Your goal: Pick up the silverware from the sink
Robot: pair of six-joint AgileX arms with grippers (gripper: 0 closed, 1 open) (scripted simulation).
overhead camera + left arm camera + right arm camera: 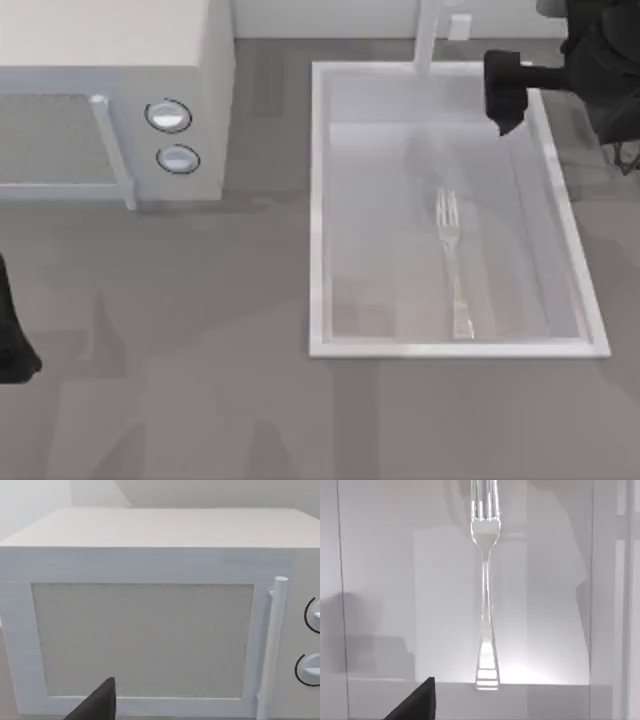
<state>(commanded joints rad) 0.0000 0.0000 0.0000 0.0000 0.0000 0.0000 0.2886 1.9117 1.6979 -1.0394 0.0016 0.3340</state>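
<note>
Right claw (507,122) above sink (318,200) rim.

Slim shiny silver metal fork (453,265) (485,595): four tines, long narrow handle widening at end; lies flat on sink bottom, right of centre, tines toward far wall. Large rectangular white-rimmed sink (318,200) (600,605), pale grey walls, on desk's right side.

A flat grey desk (220,330) is seen from above. On its left side a boxy white microwave (110,100) with two round knobs is set; on its right side a large rectangular white-rimmed sink (318,250) is placed — the two well apart, with bare grey surface between.
</note>
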